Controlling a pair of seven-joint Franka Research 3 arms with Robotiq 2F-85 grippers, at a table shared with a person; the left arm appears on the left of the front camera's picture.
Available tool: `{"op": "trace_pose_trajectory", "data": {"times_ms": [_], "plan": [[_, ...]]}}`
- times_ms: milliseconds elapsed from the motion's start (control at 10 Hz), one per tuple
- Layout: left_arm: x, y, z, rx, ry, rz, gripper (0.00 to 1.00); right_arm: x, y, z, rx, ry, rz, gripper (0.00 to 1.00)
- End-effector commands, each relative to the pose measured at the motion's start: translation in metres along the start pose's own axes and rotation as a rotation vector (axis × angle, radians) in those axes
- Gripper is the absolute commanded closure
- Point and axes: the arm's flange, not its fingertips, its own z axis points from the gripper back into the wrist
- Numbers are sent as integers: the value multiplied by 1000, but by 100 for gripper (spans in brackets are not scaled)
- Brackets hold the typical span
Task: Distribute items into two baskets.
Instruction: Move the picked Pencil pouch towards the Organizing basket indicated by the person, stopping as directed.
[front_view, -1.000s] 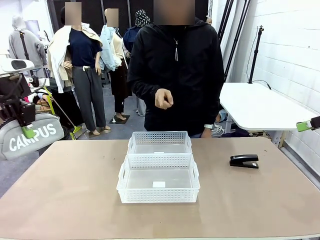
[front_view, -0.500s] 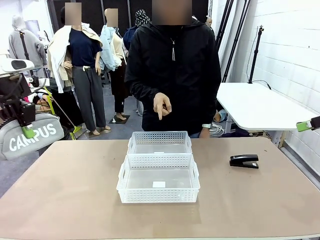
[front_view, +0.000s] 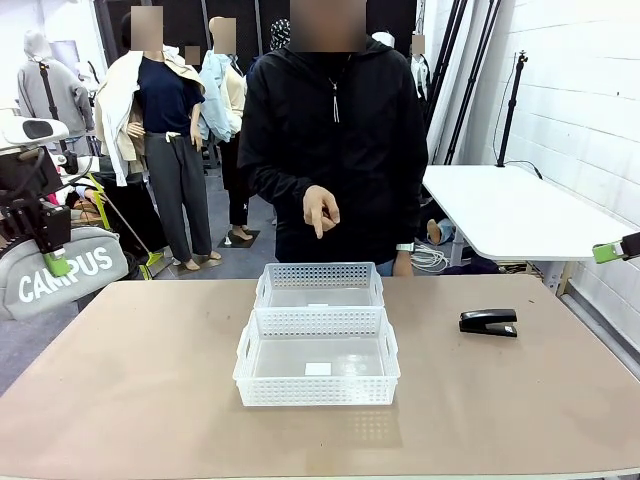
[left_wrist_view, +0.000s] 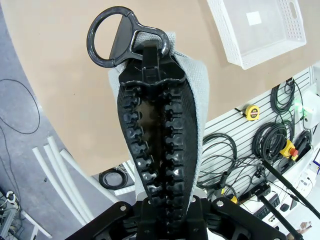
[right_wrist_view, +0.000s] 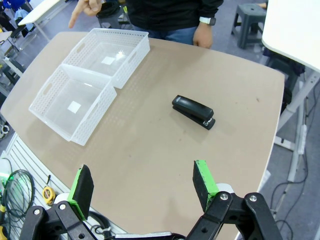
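White baskets (front_view: 318, 390), two; black stapler (front_view: 489, 321), one

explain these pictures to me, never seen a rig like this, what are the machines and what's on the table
Two robot arms share a table with a person. The front picture looks across the table from the robot's side. The other two come from cameras on each arm's wrist, looking along its fingers.

Two white baskets stand end to end on the table, the near basket and the far basket. Neither holds an item yet. A black stapler lies to the robot's right of them.

The left gripper is shut on a grey fabric piece lettered CAMPUS, held off the table's left edge. The right gripper is open and holds nothing. The person's hand points down towards the baskets.
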Motion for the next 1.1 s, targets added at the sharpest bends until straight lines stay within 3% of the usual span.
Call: {"op": "trace_pose_trajectory", "data": {"times_ms": [0, 600, 1000], "plan": [[-2, -2, 0, 5, -17, 19, 85, 1, 1, -1, 14, -2, -12, 0], [-2, -2, 0, 5, -17, 19, 85, 1, 1, -1, 14, -2, -12, 0], [21, -15, -13, -13, 14, -132, 85, 1, 1, -1, 14, -2, -12, 0]]}}
